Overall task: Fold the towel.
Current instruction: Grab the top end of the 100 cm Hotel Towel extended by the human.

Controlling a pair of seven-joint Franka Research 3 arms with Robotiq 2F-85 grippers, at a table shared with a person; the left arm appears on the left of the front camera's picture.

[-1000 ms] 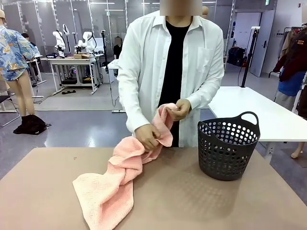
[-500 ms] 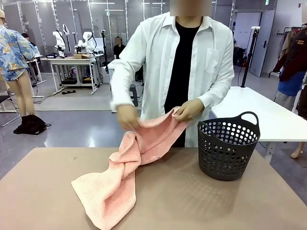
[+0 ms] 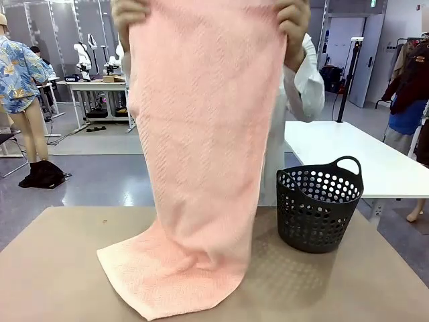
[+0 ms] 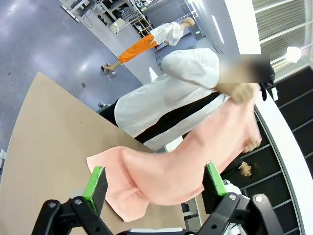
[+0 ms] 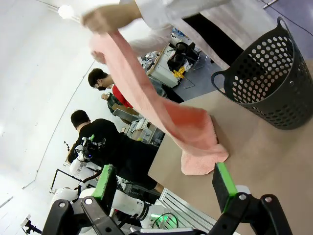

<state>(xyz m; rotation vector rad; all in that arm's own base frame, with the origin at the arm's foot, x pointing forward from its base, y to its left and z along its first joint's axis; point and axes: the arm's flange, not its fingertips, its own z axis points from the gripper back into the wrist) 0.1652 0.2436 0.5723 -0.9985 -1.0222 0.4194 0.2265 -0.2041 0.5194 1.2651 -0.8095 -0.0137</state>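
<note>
The person holds the salmon-pink towel [image 3: 201,134] up by its top corners, one hand [image 3: 127,13] at each side, so it hangs spread out. Its lower end lies bunched on the brown table [image 3: 53,268]. In the left wrist view the towel [image 4: 186,161] stretches from the person's raised hand down to the tabletop, beyond my open left gripper [image 4: 155,180], which has nothing between its green pads. In the right wrist view the towel [image 5: 166,117] hangs down to the table, far from my open, empty right gripper [image 5: 164,183].
A black perforated basket [image 3: 318,208] with handles stands on the table at the right, also in the right wrist view [image 5: 269,83]. A white table [image 3: 348,154] stands behind it. The person stands at the table's far edge.
The person has lifted the towel from a bunched hold at waist height to a spread hold above the shoulders. Its lower end has stayed on the table.
</note>
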